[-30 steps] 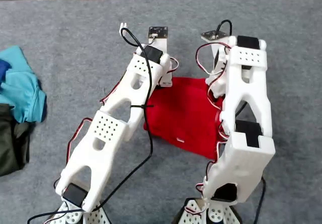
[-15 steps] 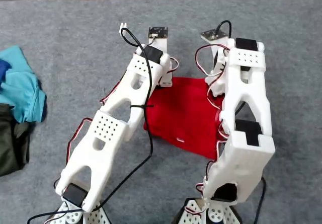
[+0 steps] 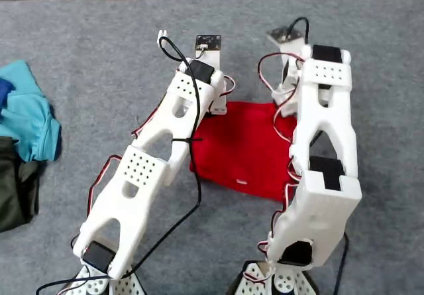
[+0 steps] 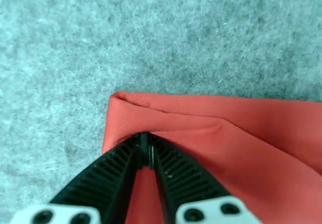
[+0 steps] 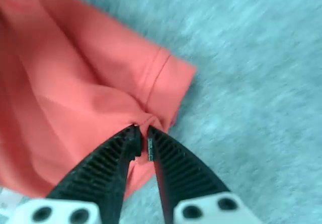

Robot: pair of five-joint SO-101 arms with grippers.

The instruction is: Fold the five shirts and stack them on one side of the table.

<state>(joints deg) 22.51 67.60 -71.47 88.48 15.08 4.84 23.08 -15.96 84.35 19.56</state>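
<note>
At the centre of the tabletop (image 3: 93,50), the high view showed the red shirt (image 3: 242,149) between both arms, with other shirts (image 3: 26,122) heaped at the left edge. In the left wrist view, the left end effector (image 4: 147,156) pinched a shirt corner. In the right wrist view, the right end effector (image 5: 142,137) pinched a bunched fold. A fold seemed in hand; next, the right grip should shift the shirt's edge while the left stays put.

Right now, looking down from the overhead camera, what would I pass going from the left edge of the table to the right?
Teal shirt → left arm → red shirt → right arm.
</note>
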